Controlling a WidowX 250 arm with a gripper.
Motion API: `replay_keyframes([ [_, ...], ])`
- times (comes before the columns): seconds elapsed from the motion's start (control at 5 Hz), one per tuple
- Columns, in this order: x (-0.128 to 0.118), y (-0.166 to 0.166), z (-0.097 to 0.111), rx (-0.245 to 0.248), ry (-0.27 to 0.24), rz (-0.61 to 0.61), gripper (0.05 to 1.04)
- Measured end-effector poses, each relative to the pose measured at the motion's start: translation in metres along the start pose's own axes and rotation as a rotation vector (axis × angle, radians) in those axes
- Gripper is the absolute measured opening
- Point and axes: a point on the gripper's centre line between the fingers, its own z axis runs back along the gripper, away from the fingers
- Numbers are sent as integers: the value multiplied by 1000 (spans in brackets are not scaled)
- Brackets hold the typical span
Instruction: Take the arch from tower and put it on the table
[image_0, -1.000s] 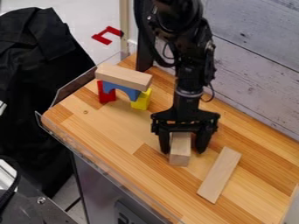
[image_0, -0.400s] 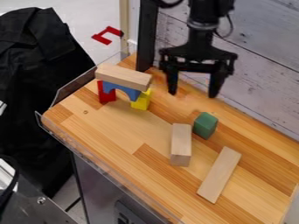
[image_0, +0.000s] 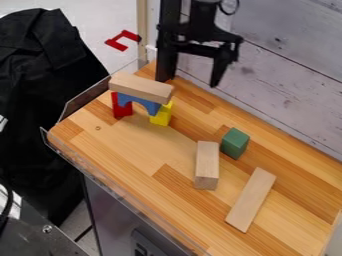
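My gripper (image_0: 189, 79) hangs at the top of the view, up and to the right of the block tower, open with nothing between its fingers. On the wooden table (image_0: 127, 155), the tower stands at the upper left. Its blue arch (image_0: 139, 103) spans a red block (image_0: 121, 107) on the left and a yellow block (image_0: 161, 114) on the right. A plain wooden block (image_0: 141, 88) lies across the top of the arch and hides its upper side.
A wooden block (image_0: 207, 165) lies near the table's middle, with a green block (image_0: 234, 143) just right of it. Below them is a flat wooden plank (image_0: 251, 199). A clear guard (image_0: 120, 186) lines the near edge; a pale plank wall (image_0: 294, 90) stands behind.
From around the middle wooden block, my gripper has risen to the top of the view, then shifted left toward the tower's side. The green block has come into sight. The blocks have stayed put.
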Motion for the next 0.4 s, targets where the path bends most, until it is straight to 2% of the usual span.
replay_keyframes([
  [0.2, 4, 3, 4, -1, -6, -40, 999],
  [0.4, 4, 3, 3, -20, 9, -70, 999],
])
